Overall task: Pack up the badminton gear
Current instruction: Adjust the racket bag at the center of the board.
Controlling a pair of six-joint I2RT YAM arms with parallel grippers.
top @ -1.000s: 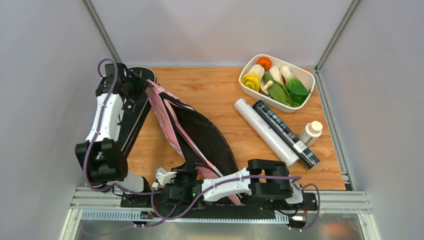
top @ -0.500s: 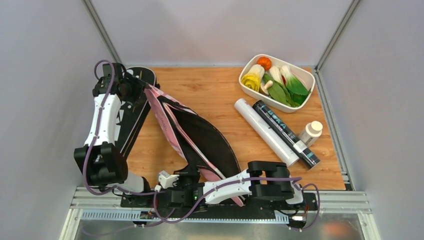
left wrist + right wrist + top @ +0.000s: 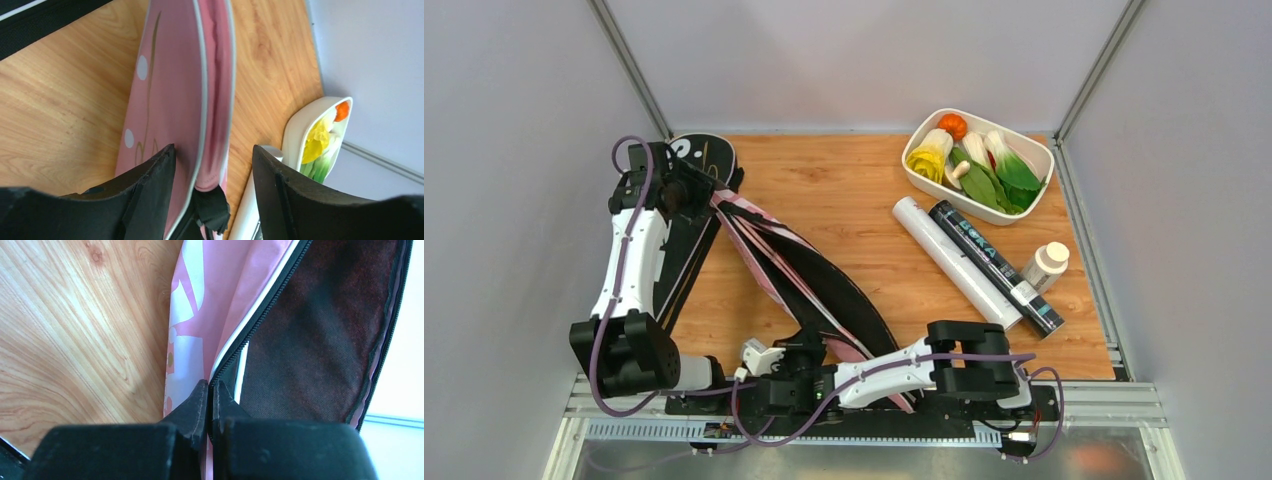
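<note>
Pincer left [image 3: 212, 165] gapes astride pink cover [image 3: 175, 100]; right pincer [image 3: 209, 400] apparently pinches its edge.

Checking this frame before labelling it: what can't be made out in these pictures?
- Top view: right gripper jaws, hidden under its arm.
- Pink racket-shaped fabric cover: contents unseen in any view; the right wrist shows only dark lining.
- Black printed tube: lettering too small.
- Left wrist view: white bowl of toy vegetables cut off by a finger.

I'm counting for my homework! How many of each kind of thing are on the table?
Racket covers, pink and black: 2
Long tubes, white and black: 2
White bowl of toy vegetables: 1
Small white bottle: 1
Total: 6
</note>
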